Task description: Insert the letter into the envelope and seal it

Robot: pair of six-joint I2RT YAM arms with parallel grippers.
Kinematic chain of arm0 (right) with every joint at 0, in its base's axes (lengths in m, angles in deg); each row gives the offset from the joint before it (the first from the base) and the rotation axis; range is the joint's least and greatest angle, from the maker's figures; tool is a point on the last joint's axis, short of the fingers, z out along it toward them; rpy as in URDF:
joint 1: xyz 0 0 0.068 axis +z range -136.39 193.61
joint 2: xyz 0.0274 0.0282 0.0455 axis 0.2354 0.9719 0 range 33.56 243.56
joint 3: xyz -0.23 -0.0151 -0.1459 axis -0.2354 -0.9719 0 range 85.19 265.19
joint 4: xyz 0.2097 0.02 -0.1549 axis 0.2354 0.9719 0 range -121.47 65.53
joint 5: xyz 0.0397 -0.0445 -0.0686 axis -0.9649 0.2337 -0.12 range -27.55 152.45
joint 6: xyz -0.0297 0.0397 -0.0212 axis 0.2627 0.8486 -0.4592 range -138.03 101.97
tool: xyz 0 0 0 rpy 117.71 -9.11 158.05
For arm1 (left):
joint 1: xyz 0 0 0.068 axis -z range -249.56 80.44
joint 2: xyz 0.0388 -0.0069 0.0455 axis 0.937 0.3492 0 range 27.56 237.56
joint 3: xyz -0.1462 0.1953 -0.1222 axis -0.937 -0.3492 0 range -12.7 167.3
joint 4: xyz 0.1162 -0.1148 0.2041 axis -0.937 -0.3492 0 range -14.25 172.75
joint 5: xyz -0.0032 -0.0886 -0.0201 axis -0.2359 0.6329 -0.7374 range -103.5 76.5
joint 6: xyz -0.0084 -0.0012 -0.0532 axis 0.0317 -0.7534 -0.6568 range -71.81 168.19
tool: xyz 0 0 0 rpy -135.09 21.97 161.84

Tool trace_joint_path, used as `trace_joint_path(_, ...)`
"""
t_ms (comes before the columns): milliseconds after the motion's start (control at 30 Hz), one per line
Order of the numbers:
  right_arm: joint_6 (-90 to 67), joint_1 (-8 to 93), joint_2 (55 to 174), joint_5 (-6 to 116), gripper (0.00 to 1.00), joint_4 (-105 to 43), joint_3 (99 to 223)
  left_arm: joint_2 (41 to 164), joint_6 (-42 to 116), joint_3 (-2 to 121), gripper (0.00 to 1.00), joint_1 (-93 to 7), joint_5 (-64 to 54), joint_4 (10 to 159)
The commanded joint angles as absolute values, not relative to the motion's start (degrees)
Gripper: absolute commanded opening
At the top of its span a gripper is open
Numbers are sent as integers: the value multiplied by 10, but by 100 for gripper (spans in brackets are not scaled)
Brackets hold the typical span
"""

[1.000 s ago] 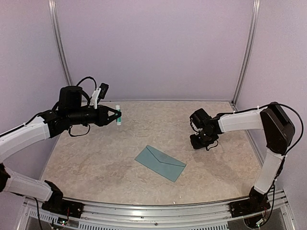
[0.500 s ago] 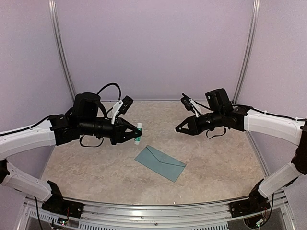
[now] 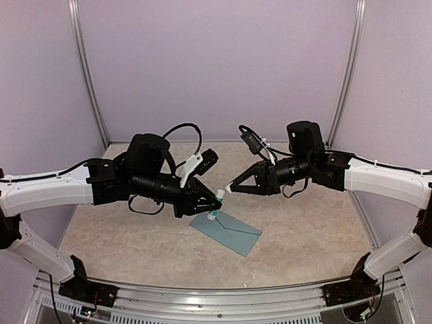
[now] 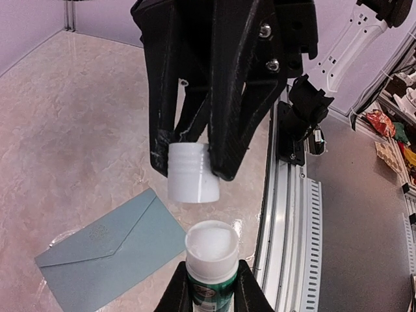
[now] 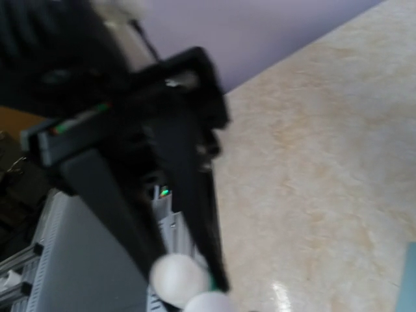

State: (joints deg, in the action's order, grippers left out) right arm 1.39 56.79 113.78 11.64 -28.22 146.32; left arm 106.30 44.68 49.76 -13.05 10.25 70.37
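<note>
Both arms have swung in together over the bench's middle. The left jaws clamp the glue stick [image 4: 210,270]; the right jaws pinch its cap [image 4: 193,173], held just clear, probably baring glue for sealing. The envelope [image 3: 229,233] lies flat directly below.

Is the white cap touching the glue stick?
Apart. Left wrist view: the white cap, pinched in the right end effector, sits above the open glue stick, with table showing between them.

My teal-blue envelope [image 3: 226,229] lies flat near the middle of the table [image 3: 121,229]. It runs from ten o'clock to four, pointed flap folded down.
</note>
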Motion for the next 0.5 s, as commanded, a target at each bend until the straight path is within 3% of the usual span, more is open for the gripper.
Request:
trace_joint_path(0,21,576,1133,74,10,-308,1464,1072,460,519,0,-126,94,693)
trace_joint_path(467,6,584,1151,81,10,-281,1479,1075,460,522,0,-122,96,692)
